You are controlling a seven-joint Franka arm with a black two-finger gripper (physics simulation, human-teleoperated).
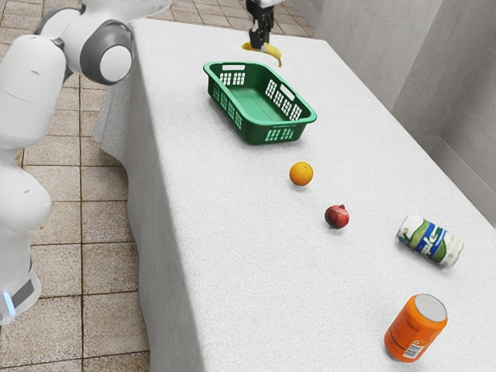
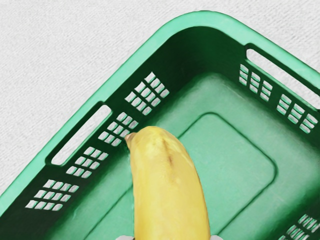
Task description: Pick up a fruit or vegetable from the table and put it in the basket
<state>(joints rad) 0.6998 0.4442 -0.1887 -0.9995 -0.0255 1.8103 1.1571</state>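
At the top of the exterior view, the black gripper (image 1: 261, 40) points down and is shut on a yellow banana (image 1: 271, 52). The wrist view has the banana (image 2: 167, 185) large at its lower edge, with the gripper (image 2: 170, 237) tips showing on both sides of it. Behind the banana there, the inside of the green basket (image 2: 230, 155) spreads out, so the banana hangs over it. From outside, the basket (image 1: 260, 122) stands upright on the table, its rim lower in the picture than the banana.
An orange (image 1: 301, 173) and a dark red onion-like item (image 1: 337, 216) lie in front of the basket in the exterior view. Farther along the white table (image 1: 256, 287) are a green-and-white can (image 1: 430, 241) lying on its side and an orange can (image 1: 416, 328).
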